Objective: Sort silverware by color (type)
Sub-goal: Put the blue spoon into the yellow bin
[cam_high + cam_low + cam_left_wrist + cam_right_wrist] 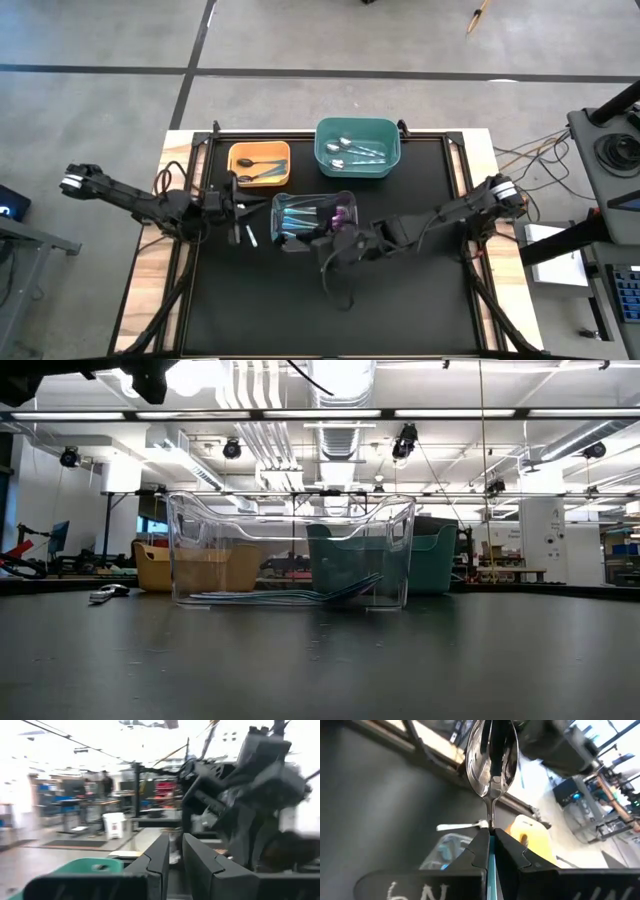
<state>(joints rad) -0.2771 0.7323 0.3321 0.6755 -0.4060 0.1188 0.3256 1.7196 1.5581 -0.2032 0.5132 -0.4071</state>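
Right gripper (pixel 490 837): fingers (pixel 512 851) clamped on a silver-bowled spoon (pixel 491 760) at its neck, bowl beyond the fingertips, teal handle running back between them. It hangs above the clear bin (pixel 312 222), which holds teal-handled spoons (pixel 296 218). Left gripper (pixel 174 857): fingers nearly together, nothing between; one spoon (pixel 250 237) lies on the worktop (pixel 400 310) close by

The scene is lit brightly from overhead ceiling strip lights (pixel 330 412), glare is thrown across the left wrist view, which is smeared by motion blur, while a spoon's bowl (pixel 491 762) is rendered sharply.
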